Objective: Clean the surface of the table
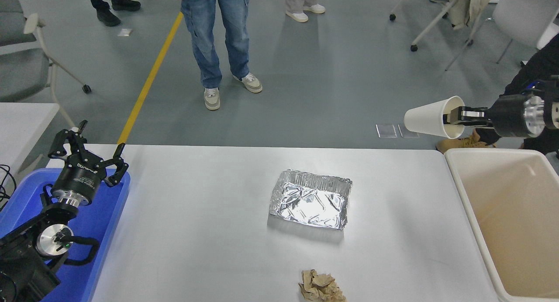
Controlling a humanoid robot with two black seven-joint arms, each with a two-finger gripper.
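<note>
White paper cup (426,117) hung sideways, its rim clamped in your right gripper (452,117) above the table surface (196,232) at two o'clock. You needed to swing it over the beige bin (463,179) before releasing. Left gripper (87,147) sat splayed at nine o'clock.

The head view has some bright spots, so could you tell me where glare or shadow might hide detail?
Head view: the foil tray throws strong white glare from its crumpled floor, washing out detail there; it casts a soft shadow on the table surface along its near edge; the paper cup, held aloft by the right pincer, looks sharp, with its inside shaded.
</note>
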